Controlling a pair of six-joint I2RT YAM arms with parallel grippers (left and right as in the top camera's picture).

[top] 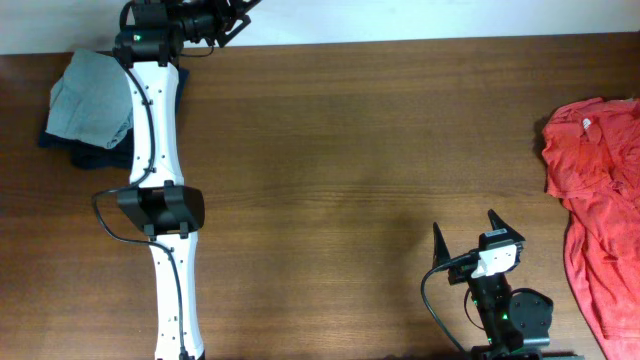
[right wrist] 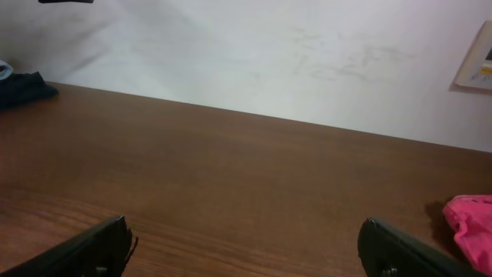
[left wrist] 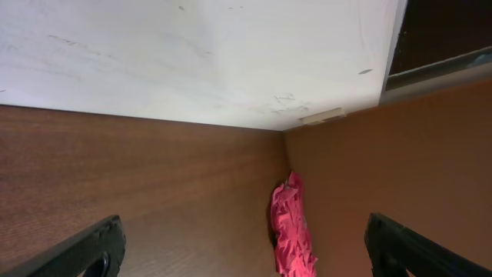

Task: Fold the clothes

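A crumpled red garment [top: 600, 190] lies at the table's right edge. It also shows in the left wrist view [left wrist: 292, 231] and at the right edge of the right wrist view [right wrist: 473, 223]. A folded grey garment [top: 92, 98] rests on a dark navy one [top: 62, 148] at the far left; the right wrist view shows the dark one [right wrist: 23, 86]. My left gripper [top: 232, 22] is open and empty at the table's far edge [left wrist: 244, 225]. My right gripper [top: 466, 233] is open and empty near the front, left of the red garment [right wrist: 244, 227].
The brown wooden table [top: 360, 140] meets a white wall [left wrist: 192, 54] at its far edge. My left arm [top: 155, 150] stretches along the left side, beside the folded pile. My right arm's base [top: 515, 315] sits at the front edge.
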